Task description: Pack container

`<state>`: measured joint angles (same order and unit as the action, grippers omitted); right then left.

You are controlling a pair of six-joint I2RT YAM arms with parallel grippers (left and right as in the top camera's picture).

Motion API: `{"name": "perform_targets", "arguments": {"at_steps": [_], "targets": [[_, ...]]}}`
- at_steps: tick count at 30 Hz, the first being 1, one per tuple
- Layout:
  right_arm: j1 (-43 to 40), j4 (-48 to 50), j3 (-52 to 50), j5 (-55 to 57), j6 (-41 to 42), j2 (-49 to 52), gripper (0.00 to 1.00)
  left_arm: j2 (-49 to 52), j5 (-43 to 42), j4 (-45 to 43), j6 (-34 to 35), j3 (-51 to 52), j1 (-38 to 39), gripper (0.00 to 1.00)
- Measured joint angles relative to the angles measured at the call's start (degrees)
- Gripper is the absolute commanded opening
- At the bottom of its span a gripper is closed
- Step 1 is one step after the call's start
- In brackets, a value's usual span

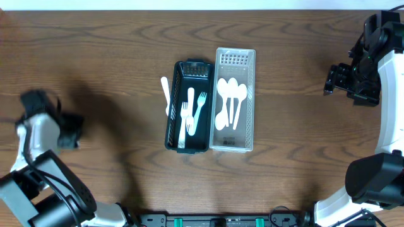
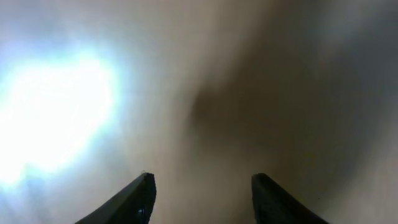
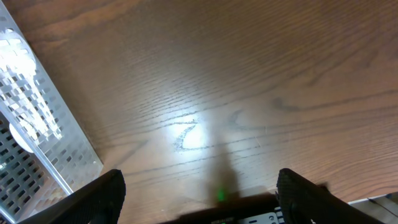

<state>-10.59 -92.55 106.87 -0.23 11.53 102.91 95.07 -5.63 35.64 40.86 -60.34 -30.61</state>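
Nothing sits between the left jaws: the two dark fingers [image 2: 134,202] stand part way apart at the bottom of the left wrist view and grip nothing. Just past their tips the view is smeared into a brown haze, with a white glare up and to the left, too blurred to tell what lies there. Seen from overhead, the left arm [image 1: 39,129] is also blurred, over the worktop [image 1: 101,57] near its left edge and well apart from the containers

The right jaws are spread wide and empty, with one finger [image 3: 102,199] at each lower corner of the right wrist view. Under and just ahead of them is bare dark brown wood with a wavy grain and a pale patch of reflected light. Further ahead, to the left of these jaws, is the clear perforated bin [image 3: 37,134], its corner and side wall in view and white spoons [image 3: 15,59] inside it

On the far side of that bin from the right jaws, the black basket [image 1: 172,120] stands against it, touching or very nearly, and holds white forks [image 1: 197,110]. A white utensil [image 1: 165,94] lies on the wood just beside the basket's wall, on the side facing the left jaws. Past the far edge of the worktop a pale strip of the room [image 1: 189,4] shows
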Motion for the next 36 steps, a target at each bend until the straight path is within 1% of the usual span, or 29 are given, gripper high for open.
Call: {"name": "perform_targets", "arguments": {"at_steps": [2, 4, 8, 12, 16, 19, 23, 30, 36], "targets": [[0.0, 0.0, 0.0, 0.0, 0.0, 0.0, 0.81, 0.1, -0.4, 3.4, -8.0, -7.6, 5.1, 0.57], [0.0, 0.0, 0.0, 0.0, 0.0, 0.0, 0.81, 0.1, -0.5, 5.2, -13.9, -14.3, 10.1, 0.60], [0.0, 0.0, 0.0, 0.0, -0.1, 0.0, 0.81, 0.1, -1.0, 5.2, -21.7, -23.4, 19.2, 0.60], [0.0, 0.0, 0.0, 0.0, -0.1, 0.0, 0.81, 0.4, -1.5, 4.5, -27.2, -26.0, 26.2, 0.61], [0.0, 0.0, 0.0, 0.0, -0.2, 0.0, 0.81, 4.7, -1.6, 4.0, -31.8, -26.6, 31.6, 0.68], [0.0, -0.1, 0.0, 0.0, -0.2, 0.0, 0.81, 10.0, -1.7, 3.7, -33.4, -26.6, 34.0, 0.69], [0.0, -0.8, 0.0, 0.0, -0.2, 0.0, 0.81, 17.4, -1.7, 3.5, -34.5, -26.6, 34.8, 0.70], [0.0, -1.0, 0.0, 0.0, -0.2, 0.0, 0.81, 22.9, -3.1, 2.6, -34.8, -26.6, 34.9, 0.70], [0.0, -1.0, 0.0, 0.0, 0.0, 0.0, 0.81, 24.1, -3.5, 2.1, -34.8, -26.6, 36.4, 0.70]]}}
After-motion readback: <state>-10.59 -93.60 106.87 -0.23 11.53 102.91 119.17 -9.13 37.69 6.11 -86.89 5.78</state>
